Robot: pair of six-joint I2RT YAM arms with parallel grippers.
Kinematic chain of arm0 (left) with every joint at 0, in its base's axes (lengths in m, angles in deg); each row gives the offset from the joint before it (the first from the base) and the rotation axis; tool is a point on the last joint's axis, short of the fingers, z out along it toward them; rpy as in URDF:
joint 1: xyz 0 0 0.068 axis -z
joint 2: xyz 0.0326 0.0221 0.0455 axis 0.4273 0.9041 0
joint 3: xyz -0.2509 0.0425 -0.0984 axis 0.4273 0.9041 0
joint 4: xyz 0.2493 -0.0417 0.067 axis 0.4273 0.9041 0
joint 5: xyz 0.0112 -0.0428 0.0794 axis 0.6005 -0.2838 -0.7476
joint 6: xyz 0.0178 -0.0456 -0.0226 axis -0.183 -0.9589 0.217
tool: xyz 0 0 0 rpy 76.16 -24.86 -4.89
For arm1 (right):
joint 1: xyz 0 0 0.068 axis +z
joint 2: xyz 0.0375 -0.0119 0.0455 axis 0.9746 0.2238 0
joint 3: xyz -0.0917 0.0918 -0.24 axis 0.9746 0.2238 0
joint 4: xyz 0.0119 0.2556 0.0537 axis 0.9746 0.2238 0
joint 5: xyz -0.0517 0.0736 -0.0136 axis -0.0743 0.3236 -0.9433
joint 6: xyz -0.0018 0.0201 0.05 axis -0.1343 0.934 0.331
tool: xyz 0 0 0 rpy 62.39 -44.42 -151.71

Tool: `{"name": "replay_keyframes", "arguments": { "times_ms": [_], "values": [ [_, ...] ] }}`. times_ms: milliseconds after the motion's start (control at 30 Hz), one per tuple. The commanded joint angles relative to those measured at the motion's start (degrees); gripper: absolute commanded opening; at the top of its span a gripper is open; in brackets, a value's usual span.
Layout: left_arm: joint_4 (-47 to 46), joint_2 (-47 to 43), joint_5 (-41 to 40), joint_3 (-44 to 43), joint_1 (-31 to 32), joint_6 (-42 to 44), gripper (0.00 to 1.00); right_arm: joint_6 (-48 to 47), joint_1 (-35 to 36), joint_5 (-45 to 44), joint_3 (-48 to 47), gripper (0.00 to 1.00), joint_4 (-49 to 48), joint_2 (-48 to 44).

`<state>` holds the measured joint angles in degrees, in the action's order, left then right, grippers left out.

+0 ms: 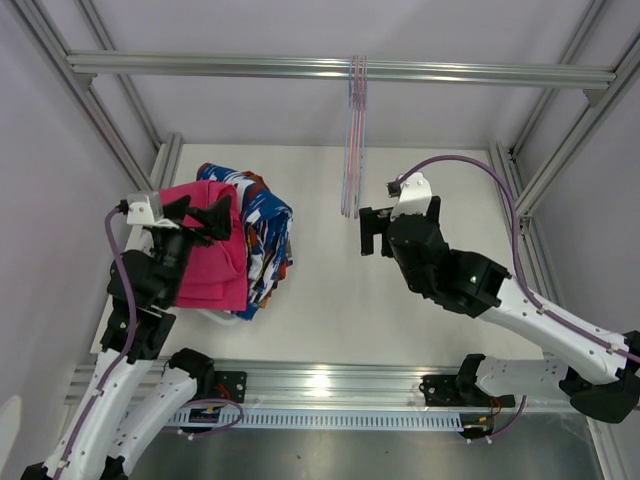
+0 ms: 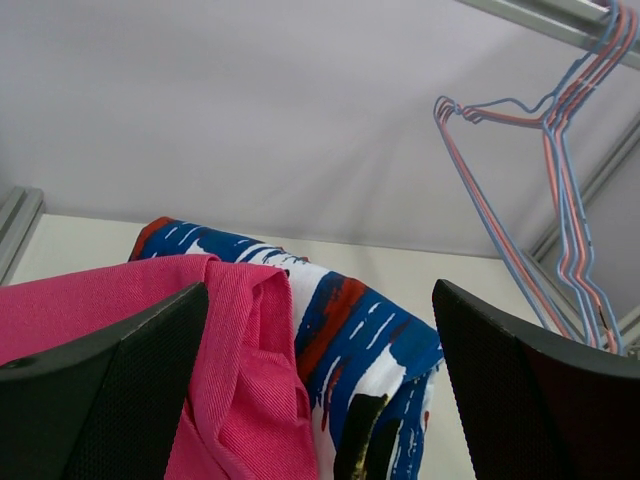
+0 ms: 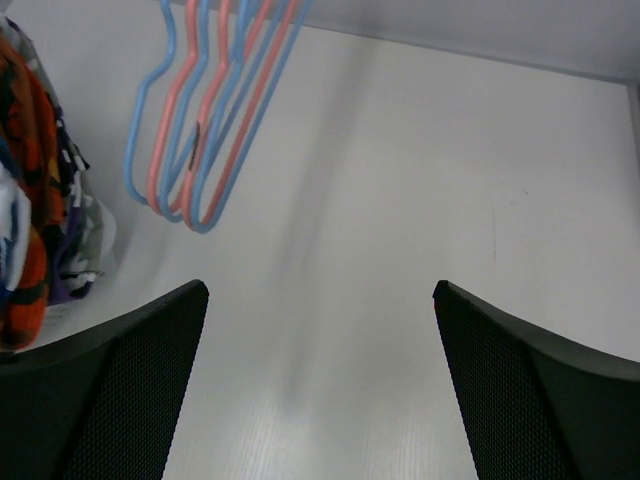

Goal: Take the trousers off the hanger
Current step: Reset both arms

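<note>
The trousers lie in a pile on the left of the table. The pink pair (image 1: 212, 262) is on top, with the blue-white-red patterned pair (image 1: 266, 228) beside it. My left gripper (image 1: 198, 212) is open and empty just above the pink pair (image 2: 235, 385), and the patterned pair (image 2: 375, 335) lies between its fingers' line of sight. The orange pair (image 3: 22, 190) and the purple-white pair (image 3: 68, 265) show at the left edge of the right wrist view. Several empty pink and blue wire hangers (image 1: 351, 150) hang from the top rail. My right gripper (image 1: 376, 232) is open and empty next to them.
The hangers also show in the left wrist view (image 2: 565, 190) and in the right wrist view (image 3: 205, 120). Aluminium frame posts (image 1: 545, 150) stand around the white table (image 1: 400, 310). The arm bases sit on a rail (image 1: 330, 385) at the near edge.
</note>
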<state>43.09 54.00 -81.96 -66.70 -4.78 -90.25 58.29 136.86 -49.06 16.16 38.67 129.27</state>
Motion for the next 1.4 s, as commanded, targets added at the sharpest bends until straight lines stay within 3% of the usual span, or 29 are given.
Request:
{"name": "replay_keyframes", "arguments": {
  "times_ms": [0,200,367,633,833,967,1367],
  "values": [
    [-0.12,-2.93,3.03,-1.71,0.67,-0.36,0.97,-0.18,0.24,-6.99,2.98,0.99,-0.72,-3.69],
    [1.72,-5.49,-4.43,-2.67,5.14,3.68,0.97,-0.09,0.06,-17.81,7.2,0.99,-0.2,-8.96],
    [5.66,-3.74,-12.06,-4.95,8.66,4.74,0.97,6.93,0.5,-25.64,7.21,1.0,4.55,-10.81],
    [19.12,-6.27,-11.38,-7.33,9.19,0.27,0.97,14.32,1.2,-31.18,6.77,0.99,9.47,-8.62],
    [16.76,-17.08,-16.74,2.41,9.19,1.57,0.97,16.17,1.38,-28.38,8.61,1.0,9.74,-7.21],
    [16.48,-16.92,-19.03,2.34,9.19,2.2,0.97,17.05,1.47,-26.44,8.79,0.99,10.53,-7.38],
    [16.57,-17.0,-15.69,2.69,9.2,2.11,0.98,21.44,2.7,-31.62,10.55,0.99,13.86,-4.93]
  ]
}}
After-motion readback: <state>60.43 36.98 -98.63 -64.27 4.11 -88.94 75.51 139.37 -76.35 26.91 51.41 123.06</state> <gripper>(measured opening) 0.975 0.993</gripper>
